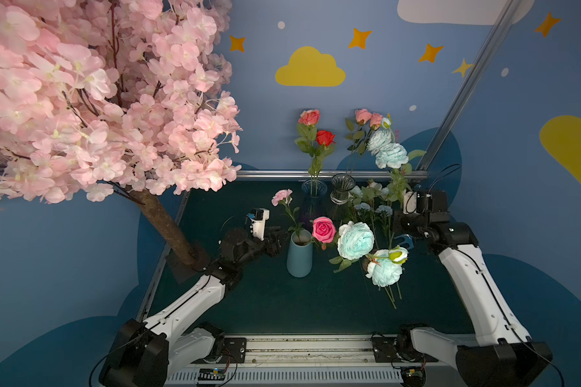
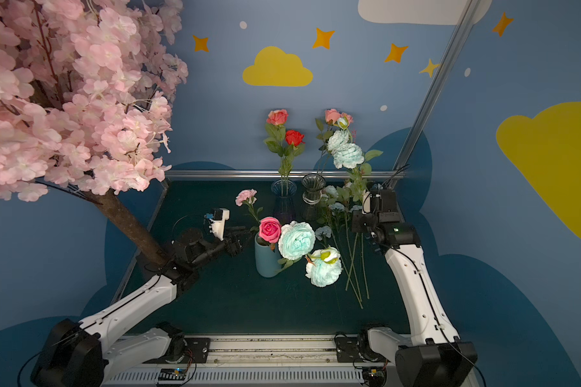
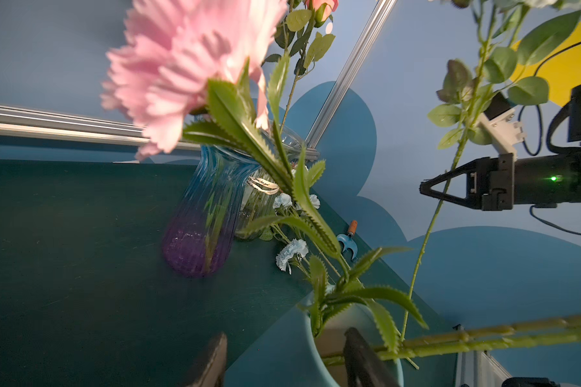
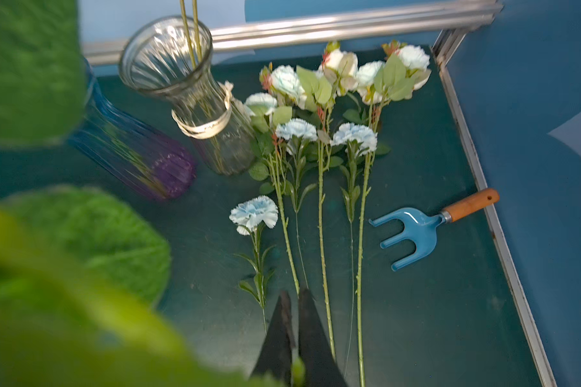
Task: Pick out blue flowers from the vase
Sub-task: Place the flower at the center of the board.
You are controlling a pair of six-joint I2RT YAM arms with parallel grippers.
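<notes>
Right fingers [image 4: 312, 335] pinch a blue flower stem [image 3: 426, 234] (grip clear only in wrist views); left fingers [image 3: 362, 358] gape at the vase [image 1: 299, 258].

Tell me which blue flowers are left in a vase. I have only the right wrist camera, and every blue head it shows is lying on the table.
Observer: A big blue head, a lower blue head and a bud lean out of the teal vase.
Operator: Say what I am gripping.
Observer: A thin stem. The left wrist view shows the right fingers shut on it, with its blue heads held up high.
Operator: Report my left side.
Observer: The left fingers stand apart at the teal vase's rim.
</notes>
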